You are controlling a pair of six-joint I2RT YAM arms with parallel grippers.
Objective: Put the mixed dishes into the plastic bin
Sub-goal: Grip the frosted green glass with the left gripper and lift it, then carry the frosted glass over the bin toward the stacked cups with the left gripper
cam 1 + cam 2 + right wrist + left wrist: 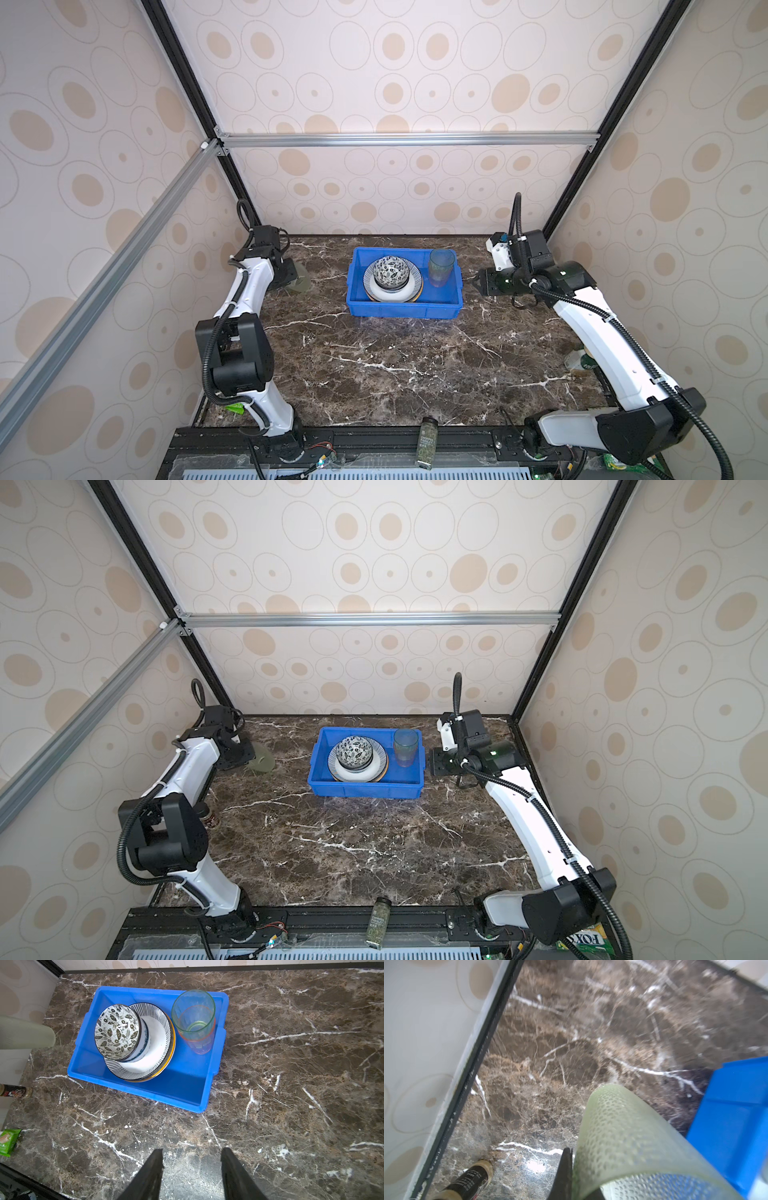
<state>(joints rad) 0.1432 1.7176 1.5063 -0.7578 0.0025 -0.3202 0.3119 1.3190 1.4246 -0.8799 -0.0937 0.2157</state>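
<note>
Two white-and-black robot arms reach over a brown marble desk point(395, 365) inside a booth papered with beige ovals. The plastic bin point(405, 311), bright blue, sits toward the back of the desk, between the two arms. Inside it, on its left half, lies a stack of plates, topped by a striped-rim plate point(158, 1049) with a yellow-edged plate showing beneath it. A black-and-white leaf bowl point(117, 1031) sits on the stack, nested in a blue-and-white bowl point(144, 1043). In the bin's back right corner stands a clear green cup point(193, 1012), upright and nested inside a pinkish cup point(200, 1048). To the left of the bin and apart from it, the left tool point(569, 1153) is closed on the wall of a pale green dotted cup point(623, 1136), which is tipped well over to one side; one dark finger presses its outer wall while the other is hidden, and whether the cup touches the desk cannot be told. The right tool point(192, 1150) hangs to the right of the bin with its jaws parted and nothing between them. A slim spice jar point(427, 446) lies across the black rail at the front edge, a dark bottle point(210, 817) stands by the left arm, and a green packet point(7, 1141) lies near the desk's front left corner.
</note>
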